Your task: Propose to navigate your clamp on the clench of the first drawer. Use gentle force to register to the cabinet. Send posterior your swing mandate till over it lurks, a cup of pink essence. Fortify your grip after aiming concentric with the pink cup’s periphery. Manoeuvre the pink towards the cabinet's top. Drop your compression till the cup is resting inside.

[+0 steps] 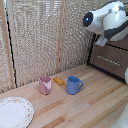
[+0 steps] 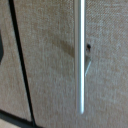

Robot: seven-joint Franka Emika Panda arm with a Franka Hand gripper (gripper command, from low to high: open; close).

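In the exterior view the white arm (image 1: 107,20) reaches to the top of the dark brown cabinet (image 1: 111,62) at the exterior view's right. My gripper (image 1: 101,41) shows only as a grey-white block against the upper drawer; its fingers are hidden. The wrist view is filled by a brown woven-looking drawer front (image 2: 47,60) with a slim silver bar handle (image 2: 80,55) close to the camera. One dark fingertip shows at the left edge there. The pale pink cup (image 1: 45,85) stands upright on the wooden table, far from the gripper, beside a blue mug (image 1: 74,85).
A small yellow block (image 1: 59,80) lies between the two mugs, near the woven screen (image 1: 37,37) behind them. A white patterned plate (image 1: 15,112) sits at the table's front corner on the exterior view's left. A lower drawer handle (image 1: 107,59) shows on the cabinet.
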